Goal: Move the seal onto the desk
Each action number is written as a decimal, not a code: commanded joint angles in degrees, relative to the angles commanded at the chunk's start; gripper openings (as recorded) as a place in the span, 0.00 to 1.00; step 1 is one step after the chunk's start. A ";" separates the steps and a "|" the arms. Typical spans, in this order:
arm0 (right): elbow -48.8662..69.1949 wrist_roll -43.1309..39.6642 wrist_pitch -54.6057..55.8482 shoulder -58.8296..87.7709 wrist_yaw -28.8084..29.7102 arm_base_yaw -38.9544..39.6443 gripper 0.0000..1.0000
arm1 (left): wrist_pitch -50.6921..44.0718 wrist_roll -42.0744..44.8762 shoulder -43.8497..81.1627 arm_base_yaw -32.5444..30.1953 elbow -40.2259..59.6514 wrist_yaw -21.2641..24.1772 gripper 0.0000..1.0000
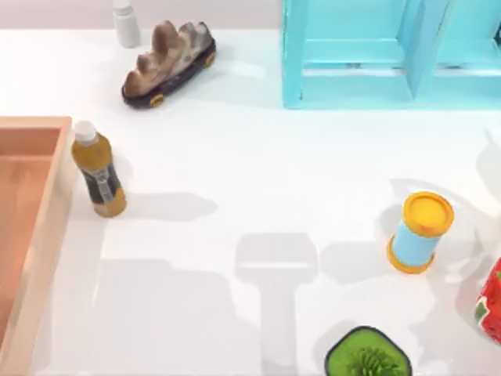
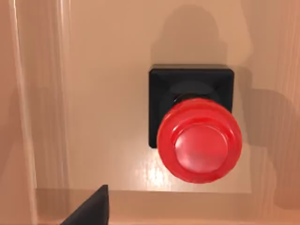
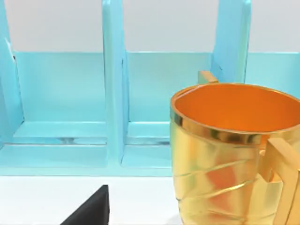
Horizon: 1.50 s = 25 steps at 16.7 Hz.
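The seal [image 2: 194,126] stands upright inside the orange tray [image 1: 31,235], near its wall. Beside the tray, the white bench [image 1: 258,180] has lots of open room. I cannot tell how either arm's jaws stand.

The left gripper hangs directly above the seal [image 2: 194,129], looking straight down on its red knob; one dark fingertip [image 2: 91,211] shows at the edge of the left wrist view, apart from the seal. The right gripper faces the seal's far side of the table, one dark fingertip [image 3: 91,211] showing low in its wrist view.
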 joint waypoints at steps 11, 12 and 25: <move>0.00 0.00 0.00 0.00 0.00 0.00 1.00 | -6.34 1.85 8.13 1.71 6.54 -0.02 1.00; 0.00 0.00 0.00 0.00 0.00 0.00 1.00 | -5.13 1.87 8.41 1.76 5.48 -0.01 1.00; 0.00 0.00 0.00 0.00 0.00 0.00 1.00 | 15.62 2.38 12.82 2.18 -10.70 -0.01 1.00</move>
